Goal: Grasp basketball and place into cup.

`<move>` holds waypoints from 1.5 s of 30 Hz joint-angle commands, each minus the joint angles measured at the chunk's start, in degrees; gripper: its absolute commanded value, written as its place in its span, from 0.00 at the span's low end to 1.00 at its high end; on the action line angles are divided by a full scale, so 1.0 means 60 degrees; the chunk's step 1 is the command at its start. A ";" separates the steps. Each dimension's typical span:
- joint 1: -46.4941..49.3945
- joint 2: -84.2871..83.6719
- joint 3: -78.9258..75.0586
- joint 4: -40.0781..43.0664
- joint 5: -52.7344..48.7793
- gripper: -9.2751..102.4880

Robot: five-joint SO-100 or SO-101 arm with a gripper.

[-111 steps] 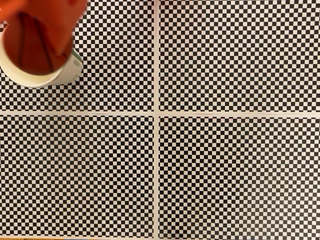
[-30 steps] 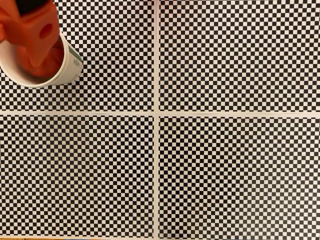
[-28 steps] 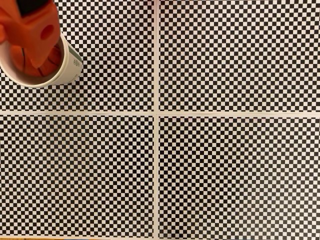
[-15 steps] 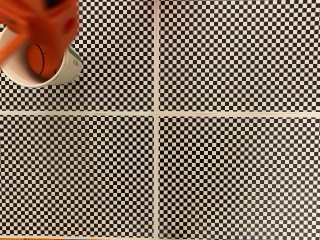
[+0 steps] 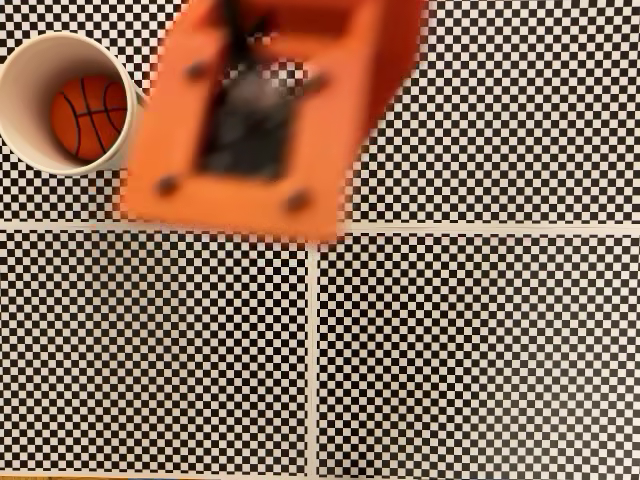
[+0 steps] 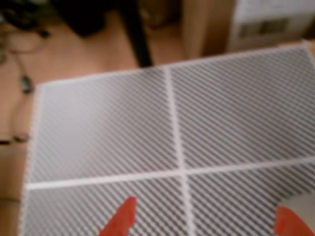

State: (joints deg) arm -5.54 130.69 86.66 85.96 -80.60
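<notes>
The white paper cup [image 5: 22, 80] stands at the top left of the fixed view. Inside it lies the basketball [image 5: 90, 117], orange with black seams, free of any grip. Blurred and close to the camera, my orange arm [image 5: 265, 120] hangs to the right of the cup, over the upper middle of the mat. In the wrist view my gripper [image 6: 206, 223] is open: its two orange fingertips [image 6: 123, 220] stand far apart at the bottom edge, with nothing between them but the mat.
A black-and-white checkered mat [image 5: 470, 340] with white dividing lines [image 5: 314, 340] covers the table. Beyond its far edge the wrist view shows wooden surface [image 6: 74, 54], a black post [image 6: 135, 34], a cardboard box [image 6: 266, 22] and cables [image 6: 22, 81].
The arm has risen from the cup's mouth and swung right toward the mat's middle. The basketball stays in the cup, now fully uncovered.
</notes>
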 commanded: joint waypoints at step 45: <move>0.0029 0.9624 1.3843 -0.9697 0.0732 0.37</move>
State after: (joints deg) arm -4.75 187.65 166.20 32.61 -75.76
